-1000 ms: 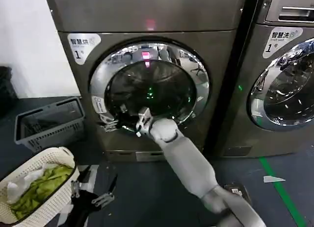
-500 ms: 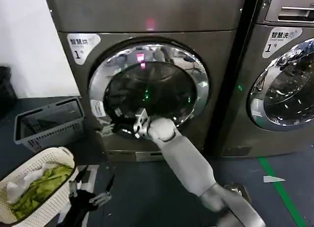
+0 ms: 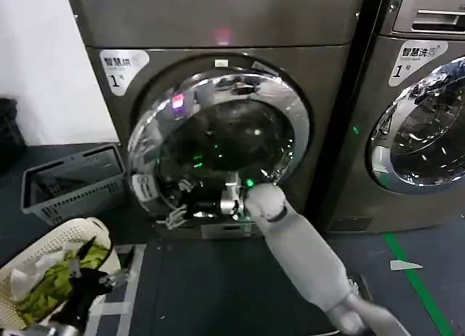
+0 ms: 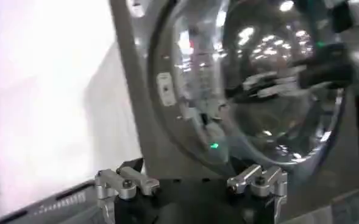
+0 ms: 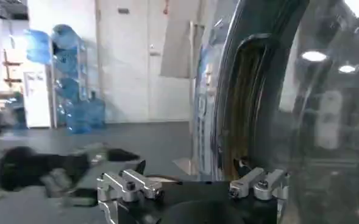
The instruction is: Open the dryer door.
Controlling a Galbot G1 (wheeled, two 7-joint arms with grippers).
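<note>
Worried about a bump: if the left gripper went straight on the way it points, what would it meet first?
Probably the dryer door: the left gripper points at its domed glass and chrome rim, though depth is unclear.

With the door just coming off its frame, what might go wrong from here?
1. The right claw works at the lower left rim of the dryer door, which looks only partly swung out; the open fingers on shiny chrome could slip.
2. The white basket of laundry and the left claw sit low on the left, so a wider swing may reach them.
3. The grey crate beside the machine may also block the door.
</note>
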